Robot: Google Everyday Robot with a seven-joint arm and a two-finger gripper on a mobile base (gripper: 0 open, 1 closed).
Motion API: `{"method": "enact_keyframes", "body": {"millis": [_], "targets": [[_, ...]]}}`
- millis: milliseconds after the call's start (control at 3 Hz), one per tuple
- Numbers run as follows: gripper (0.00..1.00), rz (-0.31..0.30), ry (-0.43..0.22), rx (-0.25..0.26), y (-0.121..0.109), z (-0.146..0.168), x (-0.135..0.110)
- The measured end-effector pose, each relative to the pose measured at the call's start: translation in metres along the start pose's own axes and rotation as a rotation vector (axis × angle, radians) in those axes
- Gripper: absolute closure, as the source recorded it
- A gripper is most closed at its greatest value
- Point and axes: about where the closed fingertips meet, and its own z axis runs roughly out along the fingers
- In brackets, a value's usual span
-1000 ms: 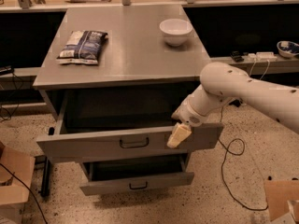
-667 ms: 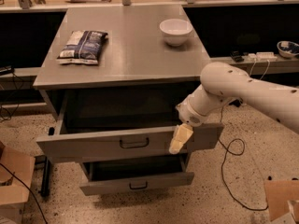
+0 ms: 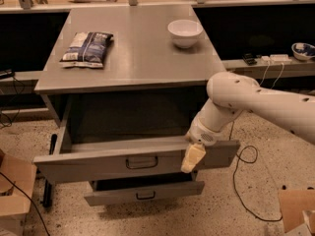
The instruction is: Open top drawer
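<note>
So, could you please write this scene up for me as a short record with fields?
top drawer: pulled well out, inside exposed
handle: centre of the drawer front, nothing on it
claw: against the drawer front, right of the handle
lower drawer: slightly out
cabinet top: chip bag on the left, white bowl at the back right
</note>
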Motion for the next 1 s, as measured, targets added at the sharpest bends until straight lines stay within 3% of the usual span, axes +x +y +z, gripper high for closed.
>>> {"method": "enact_keyframes", "body": {"millis": [333, 667, 1000], "targets": [[0.50, 0.056, 0.050, -0.090, 0.0473, 0.0111, 0.0174], [0.39, 0.056, 0.050, -0.090, 0.0491, 0.0099, 0.0174], [0.16, 0.056, 0.050, -0.090, 0.0491, 0.0099, 0.0174]]}}
